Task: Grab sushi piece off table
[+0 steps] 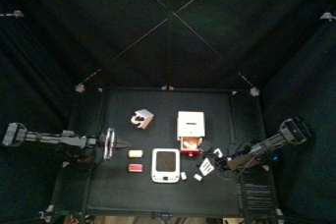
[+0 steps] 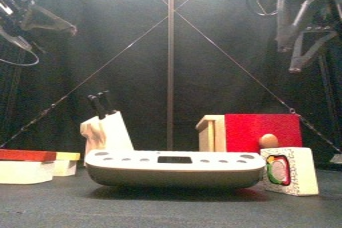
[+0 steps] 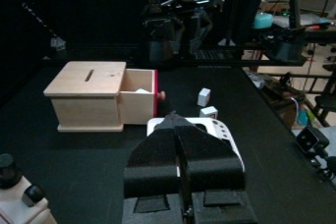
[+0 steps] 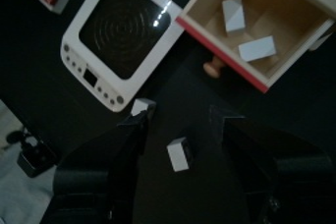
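The sushi piece, a tiny white lump, lies on the black table right of the white rectangular device. In the top view the sushi piece sits just ahead of my right gripper. In the right wrist view that gripper is open above the table, its jaws standing either side of the piece without touching it. A second tiny white bit lies nearer the device's corner. My left gripper rests at the table's left, shut and empty, pointing at the device.
A wooden box with a red side stands behind the device and holds two white blocks. A white knife block stands at the back left. A red-and-white block and a yellow-and-white block lie left of the device. A white block with a red-green picture stands at the front right.
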Robot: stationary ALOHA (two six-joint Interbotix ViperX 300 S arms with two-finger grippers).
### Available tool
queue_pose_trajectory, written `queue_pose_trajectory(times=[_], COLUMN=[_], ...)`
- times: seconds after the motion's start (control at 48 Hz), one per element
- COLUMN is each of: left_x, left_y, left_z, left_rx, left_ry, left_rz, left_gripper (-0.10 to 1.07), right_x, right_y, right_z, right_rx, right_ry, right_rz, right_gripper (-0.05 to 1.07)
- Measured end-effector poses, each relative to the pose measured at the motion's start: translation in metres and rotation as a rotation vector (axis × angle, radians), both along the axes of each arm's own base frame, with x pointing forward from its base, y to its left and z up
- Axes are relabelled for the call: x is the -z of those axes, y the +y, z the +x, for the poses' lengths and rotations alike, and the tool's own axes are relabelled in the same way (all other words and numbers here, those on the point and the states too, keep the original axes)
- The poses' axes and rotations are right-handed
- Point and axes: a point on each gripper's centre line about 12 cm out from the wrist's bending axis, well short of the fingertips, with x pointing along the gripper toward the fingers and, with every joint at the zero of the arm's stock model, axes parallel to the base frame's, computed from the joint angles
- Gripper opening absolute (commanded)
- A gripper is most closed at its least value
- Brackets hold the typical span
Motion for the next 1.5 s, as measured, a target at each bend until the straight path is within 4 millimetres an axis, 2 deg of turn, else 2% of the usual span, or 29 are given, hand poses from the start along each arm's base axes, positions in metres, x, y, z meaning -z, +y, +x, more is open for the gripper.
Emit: queue_pose_trajectory(times=[0.229, 0.5, 0.667, 0.979, 1.25, 1.5], left_x=[0.002, 0.002, 0.002, 0.004, 0.005, 0.005], left_y=[0.0, 0.0, 0.0, 0.0, 0.0, 0.0], left_z=[-0.001, -0.001, -0.001, -0.001, -0.001, -0.001], left_rx=[0.002, 0.002, 0.0, 0.001, 0.0, 0.0], left_ry=[0.006, 0.006, 0.006, 0.011, 0.012, 0.014], left_rz=[0.0, 0.0, 0.0, -0.001, -0.001, -0.001], left_gripper=[-0.03, -0.03, -0.03, -0.03, -0.03, -0.03], right_x=[0.029, 0.059, 0.067, 0.098, 0.117, 0.126], right_y=[0.029, 0.045, 0.049, 0.052, 0.051, 0.048], right_z=[-0.002, 0.004, 0.007, 0.011, 0.014, 0.015], right_rx=[-0.084, -0.099, -0.11, -0.126, -0.12, -0.105], right_ry=[0.091, 0.168, 0.174, 0.226, 0.266, 0.291], right_rz=[-0.018, 0.005, 0.017, 0.005, -0.006, -0.017], right_gripper=[0.86, 0.86, 0.86, 0.86, 0.86, 0.79])
